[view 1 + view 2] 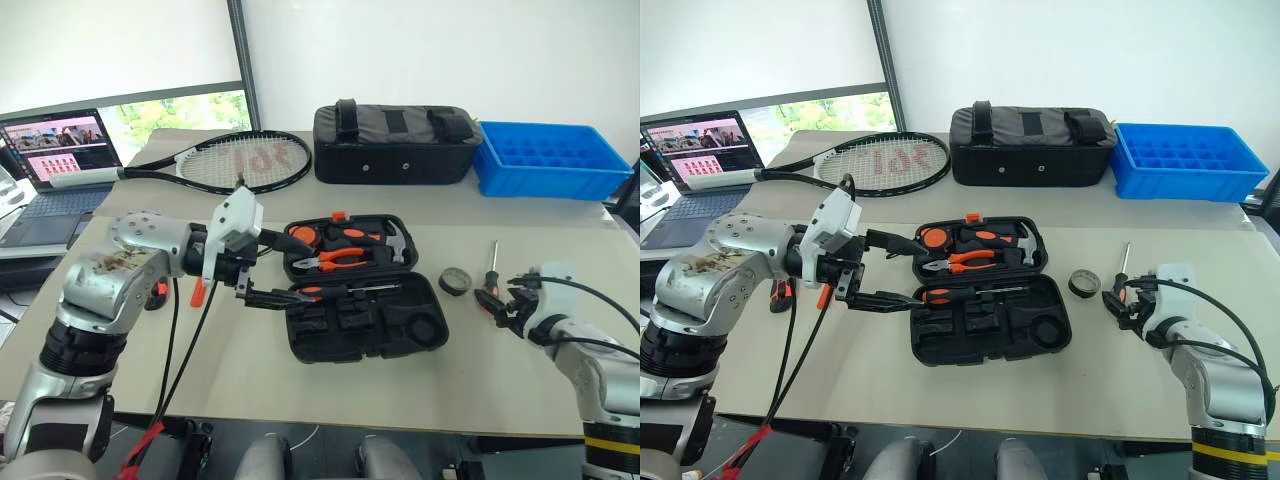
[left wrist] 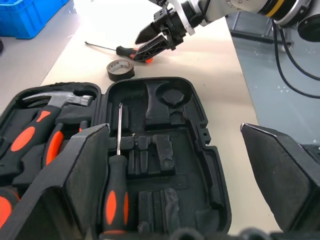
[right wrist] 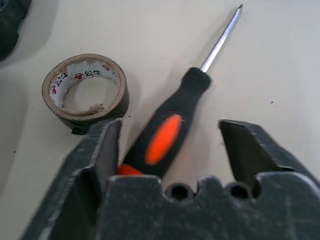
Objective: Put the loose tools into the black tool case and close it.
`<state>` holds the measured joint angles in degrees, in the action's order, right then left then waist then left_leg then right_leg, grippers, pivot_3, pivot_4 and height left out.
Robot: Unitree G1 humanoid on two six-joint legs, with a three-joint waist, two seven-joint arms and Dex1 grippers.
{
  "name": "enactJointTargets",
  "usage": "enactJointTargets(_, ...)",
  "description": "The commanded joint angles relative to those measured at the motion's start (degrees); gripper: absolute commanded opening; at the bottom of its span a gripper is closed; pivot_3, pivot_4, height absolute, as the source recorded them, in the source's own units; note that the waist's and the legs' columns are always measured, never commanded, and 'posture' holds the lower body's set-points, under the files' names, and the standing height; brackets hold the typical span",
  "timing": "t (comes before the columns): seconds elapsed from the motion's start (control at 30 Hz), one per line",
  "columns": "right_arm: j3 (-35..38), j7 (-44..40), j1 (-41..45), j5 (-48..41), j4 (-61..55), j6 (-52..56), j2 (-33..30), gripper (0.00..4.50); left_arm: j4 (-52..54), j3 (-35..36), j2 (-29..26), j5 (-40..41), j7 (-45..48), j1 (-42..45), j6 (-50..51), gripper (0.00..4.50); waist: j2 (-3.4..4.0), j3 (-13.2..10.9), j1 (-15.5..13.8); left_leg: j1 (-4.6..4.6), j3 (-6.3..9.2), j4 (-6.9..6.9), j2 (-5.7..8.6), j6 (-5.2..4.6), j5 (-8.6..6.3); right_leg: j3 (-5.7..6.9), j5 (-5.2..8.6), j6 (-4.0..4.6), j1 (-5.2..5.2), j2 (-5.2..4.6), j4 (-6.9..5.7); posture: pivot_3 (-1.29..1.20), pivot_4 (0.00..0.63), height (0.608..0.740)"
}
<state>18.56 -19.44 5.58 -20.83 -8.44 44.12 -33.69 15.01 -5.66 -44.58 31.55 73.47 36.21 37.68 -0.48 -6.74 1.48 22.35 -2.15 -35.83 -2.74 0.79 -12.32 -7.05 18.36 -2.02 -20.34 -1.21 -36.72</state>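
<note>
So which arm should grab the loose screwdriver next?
Right. The right gripper already straddles the screwdriver handle beside the tape roll, fingers open either side. The left gripper hangs open over the case, far from it.

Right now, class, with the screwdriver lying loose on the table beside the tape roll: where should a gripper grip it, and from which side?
Grip the screwdriver at its thick orange-black handle, from above, fingers across it: it lies flat, and the shaft is thin. The tape roll sits close alongside.
</note>
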Motion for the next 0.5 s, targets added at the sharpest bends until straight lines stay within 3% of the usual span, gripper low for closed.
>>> enactJointTargets(0.03, 0.37, 0.77, 0.94, 0.77, -0.45, -0.05, -0.05, 2.09, 1.99, 0.76, -0.97, 0.32, -0.11, 1.36, -0.42, 4.5, 0.0, 0.0, 0.02, 0.0, 0.0, 0.0, 0.0, 0.0, 0.0, 0.0, 0.0, 0.0, 0.0, 0.0, 0.0, 0.0, 0.15, 0.708)
enactJointTargets(0.13, 0.77, 1.77, 1.55, 0.99, 0.03, 0.66, 0.16, 1.07, 3.11, 1.06, -1.49, 0.74, -0.51, 0.89, 0.03, 4.5, 0.0, 0.0, 0.08, 0.01, 0.0, 0.0, 0.0, 0.0, 0.0, 0.0, 0.0, 0.01, 0.0, 0.0, 0.0, 0.0, 0.15, 0.708)
enactJointTargets(0.17, 0.86, 2.0, 1.68, 1.05, 0.16, 0.73, 0.18, 0.95, 3.32, 1.11, -1.58, 0.81, -0.63, 0.79, 0.09, 4.5, 0.0, -0.01, 0.14, 0.01, 0.0, 0.0, 0.0, 0.0, 0.0, 0.0, 0.0, 0.0, 0.0, 0.0, 0.0, 0.0, 0.15, 0.708)
enactJointTargets(0.5, 2.19, 3.19, 8.95, 3.27, 5.07, -7.03, -1.37, 0.95, 6.3, 4.22, -3.68, 3.07, -2.77, -1.75, 2.48, 4.5, 0.07, -0.18, 1.08, 0.0, 0.01, 0.0, 0.0, 0.0, 0.0, -0.02, 0.0, -0.01, 0.0, 0.0, -0.01, 0.0, 0.15, 0.708)
